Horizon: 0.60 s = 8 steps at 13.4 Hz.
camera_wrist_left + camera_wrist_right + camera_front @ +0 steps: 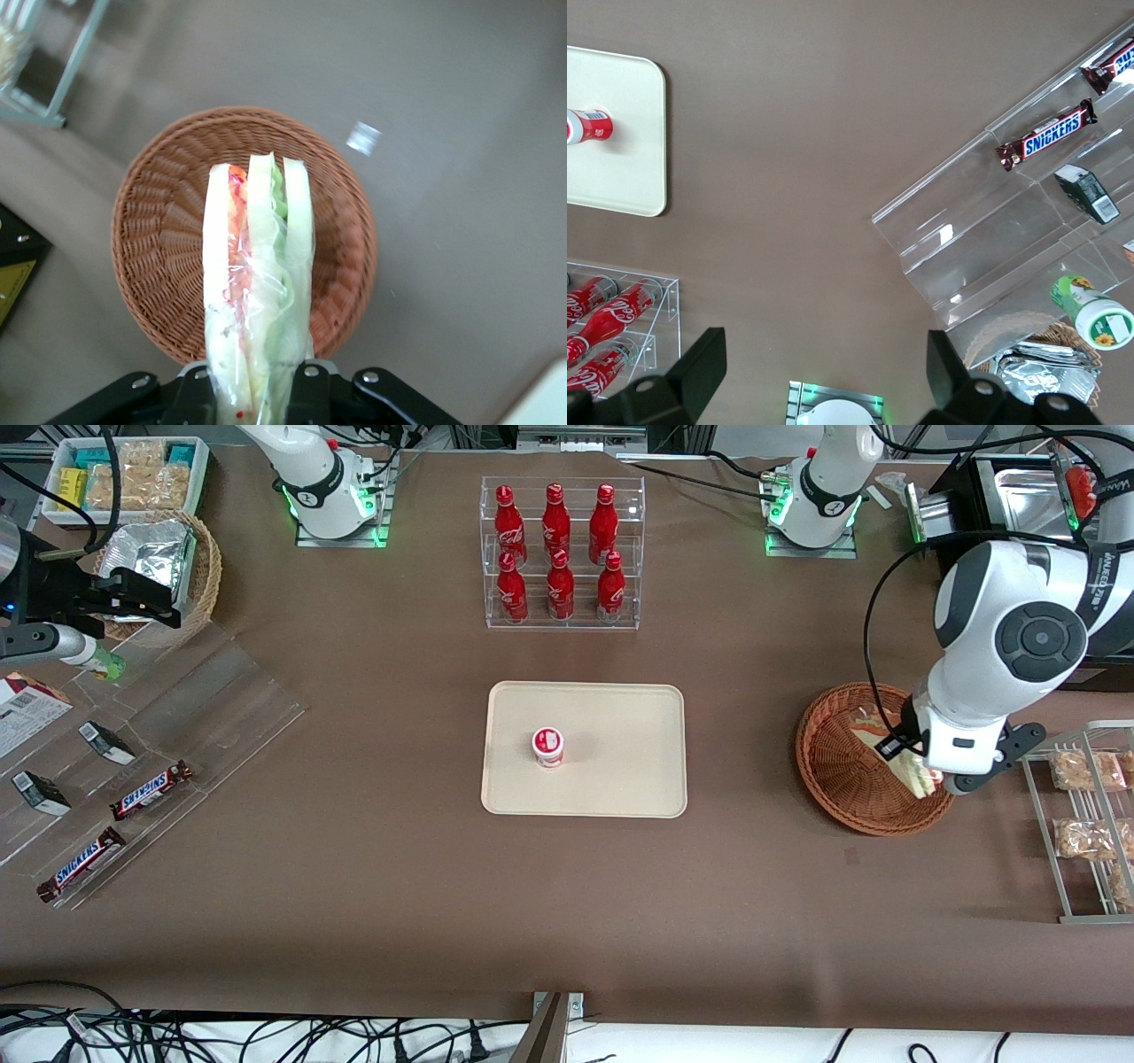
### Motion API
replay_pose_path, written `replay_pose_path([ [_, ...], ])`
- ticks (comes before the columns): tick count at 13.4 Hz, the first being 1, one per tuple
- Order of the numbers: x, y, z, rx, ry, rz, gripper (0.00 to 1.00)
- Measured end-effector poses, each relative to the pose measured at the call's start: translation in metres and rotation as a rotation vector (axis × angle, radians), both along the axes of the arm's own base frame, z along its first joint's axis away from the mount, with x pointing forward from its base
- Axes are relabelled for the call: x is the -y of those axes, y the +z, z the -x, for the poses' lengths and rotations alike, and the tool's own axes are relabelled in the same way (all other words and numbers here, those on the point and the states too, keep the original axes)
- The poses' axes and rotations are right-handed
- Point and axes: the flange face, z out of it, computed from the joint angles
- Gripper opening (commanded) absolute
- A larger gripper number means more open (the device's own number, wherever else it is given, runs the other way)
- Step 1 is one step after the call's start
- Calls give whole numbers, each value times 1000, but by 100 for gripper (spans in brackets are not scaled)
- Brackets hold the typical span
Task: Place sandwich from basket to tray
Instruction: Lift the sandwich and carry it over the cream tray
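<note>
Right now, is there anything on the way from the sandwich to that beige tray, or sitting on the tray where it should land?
The gripper is shut on the sandwich over the reddish-brown basket. Only bare tabletop lies between the basket and the tray. A small red-and-white cup stands on the tray near its middle; there is room around it.

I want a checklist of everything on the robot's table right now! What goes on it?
Surface: brown table, flat.
Job's things: sandwich held above the reddish basket; cream tray holds a small red-and-white cup.
Clutter: red bottles in a clear rack; Snickers bars on clear steps; bagged snacks on a metal rack.
Grippers: gripper over the basket, shut on the sandwich.
Cables: black tangle along the table's near edge.
Surroundings: other white robot arms along the table's back edge; metal equipment at the far right.
</note>
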Motion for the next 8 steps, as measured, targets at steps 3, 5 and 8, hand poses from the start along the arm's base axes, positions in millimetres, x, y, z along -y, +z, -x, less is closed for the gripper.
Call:
replay_pose_path([
  [3,66,28,5,22,-162,56,0],
  [5,116,37,17,25,-282,87,0],
  [8,180,26,40,-17,-488,123,0],
])
